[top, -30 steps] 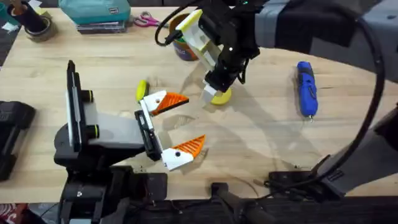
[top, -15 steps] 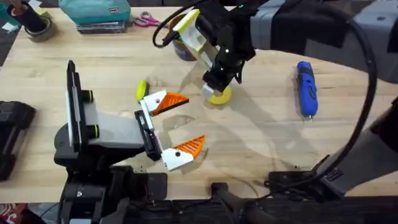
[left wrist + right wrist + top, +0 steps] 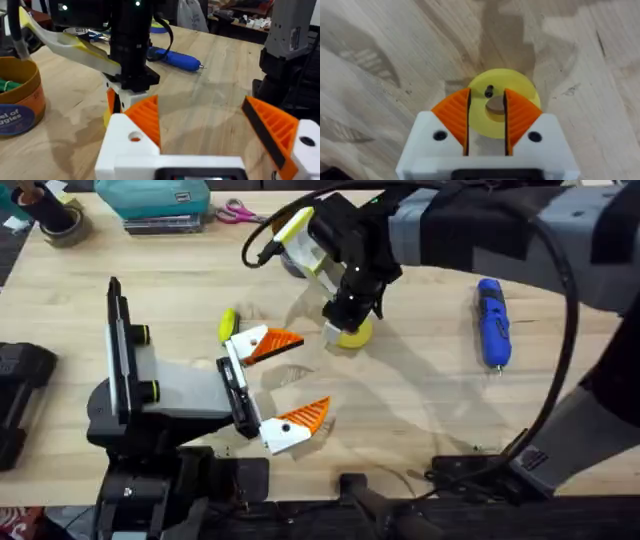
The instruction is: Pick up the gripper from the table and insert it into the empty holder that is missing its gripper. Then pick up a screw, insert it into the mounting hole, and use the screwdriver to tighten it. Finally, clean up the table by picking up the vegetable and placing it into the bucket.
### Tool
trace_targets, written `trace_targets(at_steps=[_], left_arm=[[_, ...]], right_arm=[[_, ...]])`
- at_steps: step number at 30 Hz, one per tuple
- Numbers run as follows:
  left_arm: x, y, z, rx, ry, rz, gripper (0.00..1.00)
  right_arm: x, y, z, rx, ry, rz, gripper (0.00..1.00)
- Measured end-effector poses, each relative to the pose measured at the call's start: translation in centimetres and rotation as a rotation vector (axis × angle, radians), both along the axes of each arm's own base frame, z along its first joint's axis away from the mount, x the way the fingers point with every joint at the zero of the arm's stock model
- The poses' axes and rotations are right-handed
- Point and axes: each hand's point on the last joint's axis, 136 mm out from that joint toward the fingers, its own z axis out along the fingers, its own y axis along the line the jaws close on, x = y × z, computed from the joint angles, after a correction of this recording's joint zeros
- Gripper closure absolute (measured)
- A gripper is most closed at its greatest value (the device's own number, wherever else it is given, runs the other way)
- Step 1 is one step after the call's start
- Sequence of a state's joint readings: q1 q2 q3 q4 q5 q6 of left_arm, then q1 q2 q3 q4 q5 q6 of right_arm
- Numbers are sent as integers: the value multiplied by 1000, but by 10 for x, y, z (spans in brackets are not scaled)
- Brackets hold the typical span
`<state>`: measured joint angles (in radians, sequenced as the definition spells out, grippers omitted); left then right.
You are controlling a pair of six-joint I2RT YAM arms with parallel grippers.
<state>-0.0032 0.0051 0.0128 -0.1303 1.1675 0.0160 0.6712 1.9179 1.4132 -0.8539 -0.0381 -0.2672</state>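
You've got the right gripper (image 3: 486, 117) over the disc (image 3: 354, 335) mid-table w/ a screw (image 3: 489, 91) on it, screwdriver (image 3: 492, 323) off to its right, bucket (image 3: 17, 100) behind.

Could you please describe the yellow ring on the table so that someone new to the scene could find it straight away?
Start at the wooden table and find the right gripper reaching down near its middle. Directly beneath it lies the flat yellow ring, with a small dark screw resting on it by the centre hole. Unlike the blue screwdriver to its right, it is round and flat.
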Motion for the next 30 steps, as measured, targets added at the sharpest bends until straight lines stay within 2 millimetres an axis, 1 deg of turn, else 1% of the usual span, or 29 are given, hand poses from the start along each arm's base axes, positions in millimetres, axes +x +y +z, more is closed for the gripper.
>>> trace_targets(at_steps=[3,13,15,21,23,30], left_arm=[[0,0,0,0,0,0,15],[0,0,0,0,0,0,15],[0,0,0,0,0,0,15],[0,0,0,0,0,0,15],[0,0,0,0,0,0,15],[0,0,0,0,0,0,15]], right_arm=[[0,0,0,1,-2,0,675],[6,4,1,18,-23,0,685],[6,5,1,20,-25,0,713],[6,5,1,20,-25,0,873],[6,5,1,20,-26,1,979],[9,7,3,29,-37,3,995]])
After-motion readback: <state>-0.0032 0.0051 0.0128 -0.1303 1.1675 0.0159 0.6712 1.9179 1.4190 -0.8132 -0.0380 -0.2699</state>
